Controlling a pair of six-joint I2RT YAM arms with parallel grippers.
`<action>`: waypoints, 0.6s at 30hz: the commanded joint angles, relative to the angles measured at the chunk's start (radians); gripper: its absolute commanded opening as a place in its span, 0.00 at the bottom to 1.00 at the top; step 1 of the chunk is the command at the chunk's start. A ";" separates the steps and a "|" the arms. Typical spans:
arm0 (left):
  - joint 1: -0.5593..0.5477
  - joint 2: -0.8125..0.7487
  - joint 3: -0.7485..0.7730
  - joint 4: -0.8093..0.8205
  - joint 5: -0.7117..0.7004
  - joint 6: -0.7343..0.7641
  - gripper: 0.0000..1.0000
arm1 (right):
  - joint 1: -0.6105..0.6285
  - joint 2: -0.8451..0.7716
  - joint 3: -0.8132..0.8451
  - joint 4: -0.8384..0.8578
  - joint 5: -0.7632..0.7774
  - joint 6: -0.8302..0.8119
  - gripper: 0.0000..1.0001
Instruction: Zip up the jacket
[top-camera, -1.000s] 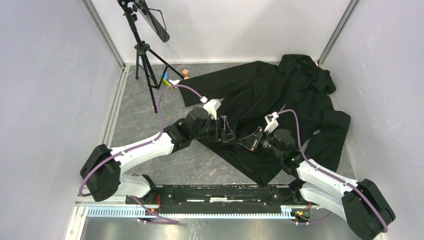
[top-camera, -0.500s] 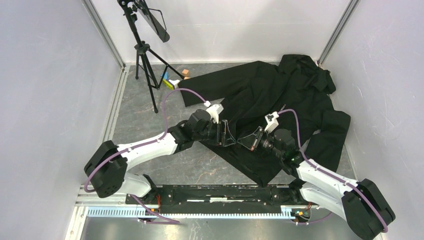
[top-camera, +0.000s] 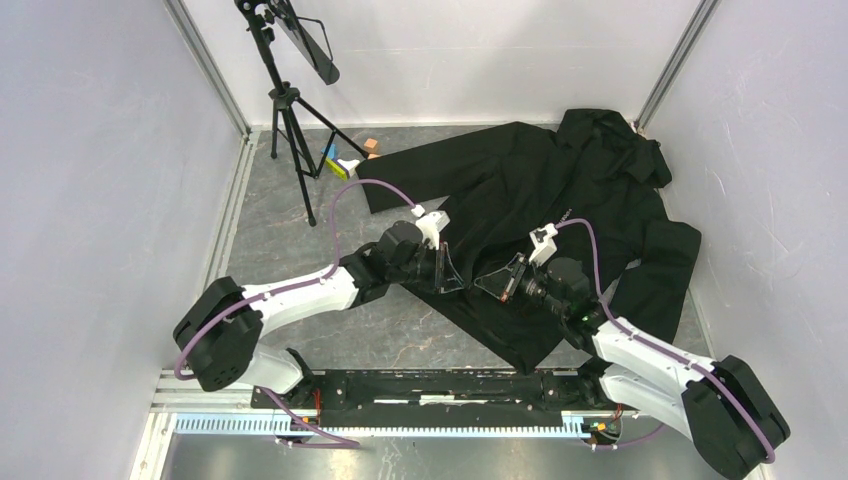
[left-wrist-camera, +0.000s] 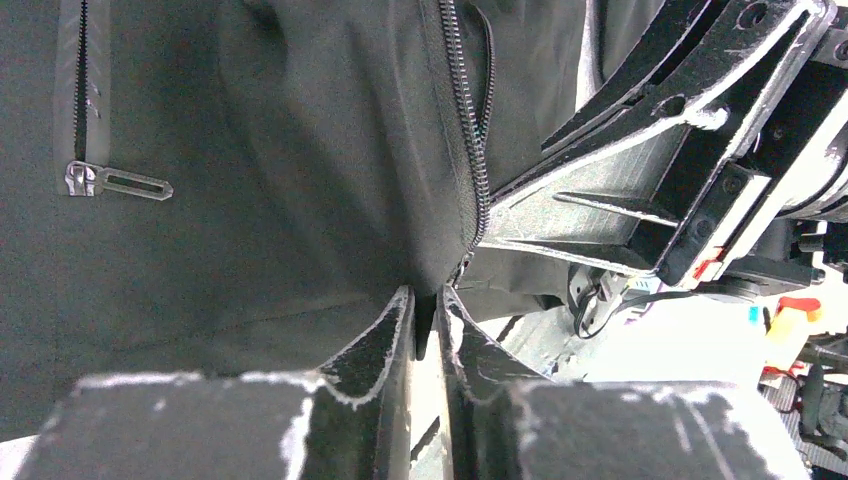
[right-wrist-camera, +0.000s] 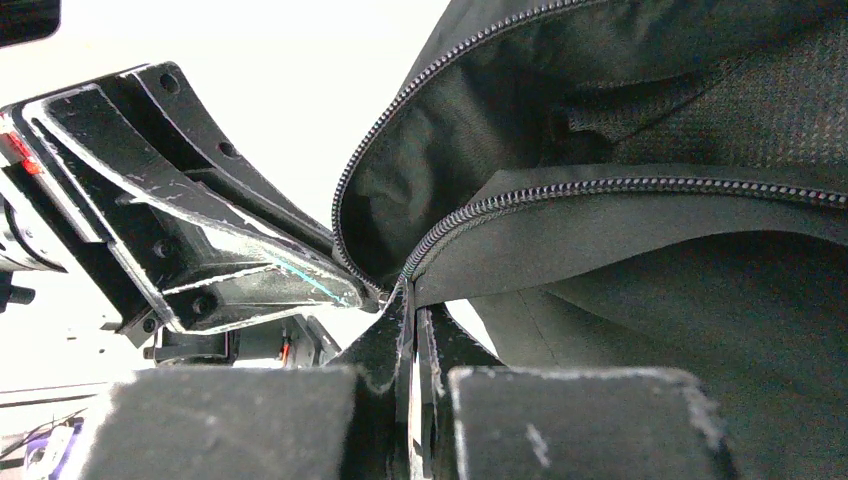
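The jacket (top-camera: 560, 200) lies toward 1 o'clock on the table (top-camera: 270, 240); the left end effector (left-wrist-camera: 425, 300) and right end effector (right-wrist-camera: 412, 300) each seem to pinch it beside its zipper (left-wrist-camera: 468, 150), so next fit both ends together.

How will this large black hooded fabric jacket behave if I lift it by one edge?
Probably floppy: the large black hooded fabric jacket lies creased and spread flat, so it should sag beyond any grip. Its toothed zipper edge curves loosely, so it likely needs tension to run straight.
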 joint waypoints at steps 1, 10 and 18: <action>0.003 0.003 -0.020 0.046 0.021 0.053 0.13 | -0.006 0.006 0.015 0.046 0.014 0.037 0.00; -0.077 0.017 -0.018 -0.091 -0.029 0.296 0.02 | -0.064 -0.001 -0.132 0.346 -0.064 0.375 0.00; -0.060 -0.020 -0.079 -0.024 0.136 0.289 0.02 | -0.093 0.057 -0.210 0.500 -0.092 0.402 0.00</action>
